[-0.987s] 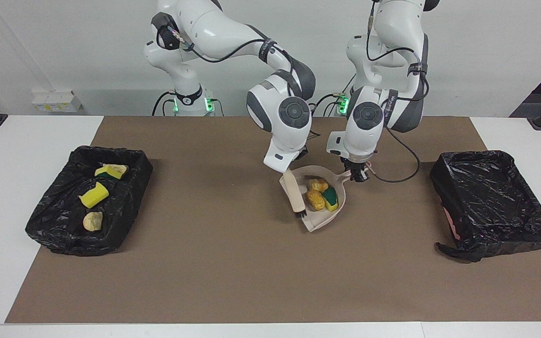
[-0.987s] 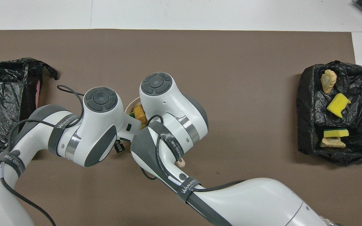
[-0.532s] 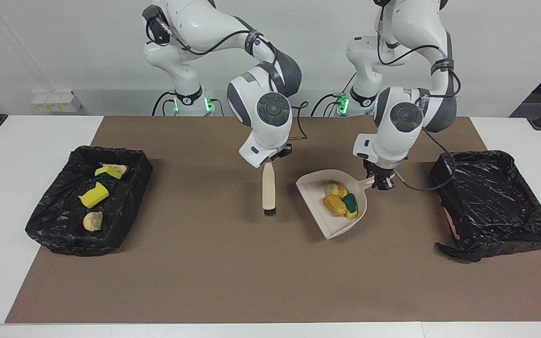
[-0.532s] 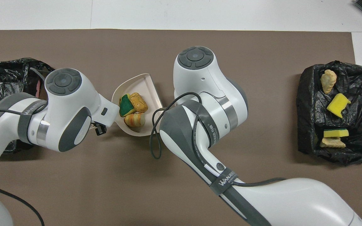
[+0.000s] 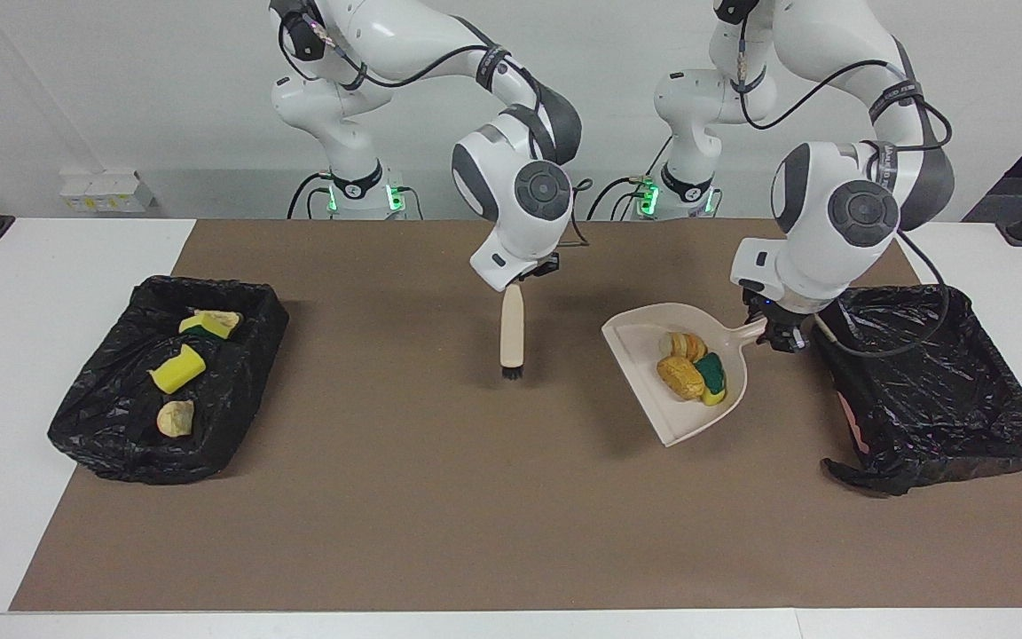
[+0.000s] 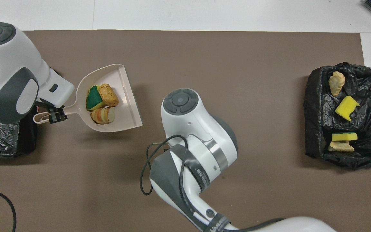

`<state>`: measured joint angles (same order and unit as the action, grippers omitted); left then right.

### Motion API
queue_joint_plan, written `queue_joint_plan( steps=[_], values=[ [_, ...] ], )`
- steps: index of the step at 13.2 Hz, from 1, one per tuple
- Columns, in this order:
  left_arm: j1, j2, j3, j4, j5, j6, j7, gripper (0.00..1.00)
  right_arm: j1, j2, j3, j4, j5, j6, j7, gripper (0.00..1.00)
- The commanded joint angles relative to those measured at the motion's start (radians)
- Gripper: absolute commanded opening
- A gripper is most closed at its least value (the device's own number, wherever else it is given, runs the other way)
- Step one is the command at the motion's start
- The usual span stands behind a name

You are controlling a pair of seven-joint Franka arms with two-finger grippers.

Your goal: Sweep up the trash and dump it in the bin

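My left gripper (image 5: 775, 335) (image 6: 54, 114) is shut on the handle of the beige dustpan (image 5: 644, 342) (image 6: 122, 96). It holds the pan up over the mat, beside the black-lined bin (image 5: 937, 382) at the left arm's end. In the pan lies trash: a green-and-yellow sponge piece (image 5: 711, 376) (image 6: 92, 98) and two golden-brown pastry pieces (image 5: 680, 377) (image 6: 102, 116). My right gripper (image 5: 522, 279) is shut on the top of the beige brush (image 5: 511, 333), which hangs upright, bristles down, over the middle of the mat. In the overhead view the right arm hides the brush.
A second black-lined bin (image 5: 165, 382) (image 6: 346, 116) at the right arm's end holds several sponge and pastry scraps. The bin by the dustpan shows only its black liner inside. A brown mat (image 5: 440, 497) covers the table.
The left gripper has carried the loaded dustpan from the mat's middle toward the bin at the left arm's end. The right gripper has moved the brush sideways, clear of the pan, and turned it upright.
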<state>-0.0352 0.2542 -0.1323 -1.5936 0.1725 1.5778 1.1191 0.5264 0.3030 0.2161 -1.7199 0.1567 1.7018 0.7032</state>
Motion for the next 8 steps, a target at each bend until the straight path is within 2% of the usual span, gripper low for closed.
queue_joint_plan(
  steps=[1,3,4,5,8],
  values=[
    [0.055,0.025,-0.012,0.066,0.027,-0.056,0.092,0.00,0.046,-0.084,-0.001,-0.118,0.035,0.048,0.041,0.00],
    [0.080,0.020,-0.012,0.066,0.047,-0.056,0.111,0.00,0.093,-0.081,-0.001,-0.147,0.041,0.071,0.088,0.00],
    [0.086,0.019,-0.012,0.066,0.051,-0.058,0.119,0.00,0.113,-0.081,-0.001,-0.179,0.041,0.126,0.091,0.00],
    [0.087,0.017,-0.012,0.066,0.051,-0.061,0.129,0.00,0.121,-0.081,0.000,-0.207,0.041,0.166,0.090,0.00],
    [0.106,0.013,-0.012,0.070,0.051,-0.074,0.133,0.00,0.121,-0.076,-0.001,-0.233,0.041,0.186,0.072,0.00]
  ],
)
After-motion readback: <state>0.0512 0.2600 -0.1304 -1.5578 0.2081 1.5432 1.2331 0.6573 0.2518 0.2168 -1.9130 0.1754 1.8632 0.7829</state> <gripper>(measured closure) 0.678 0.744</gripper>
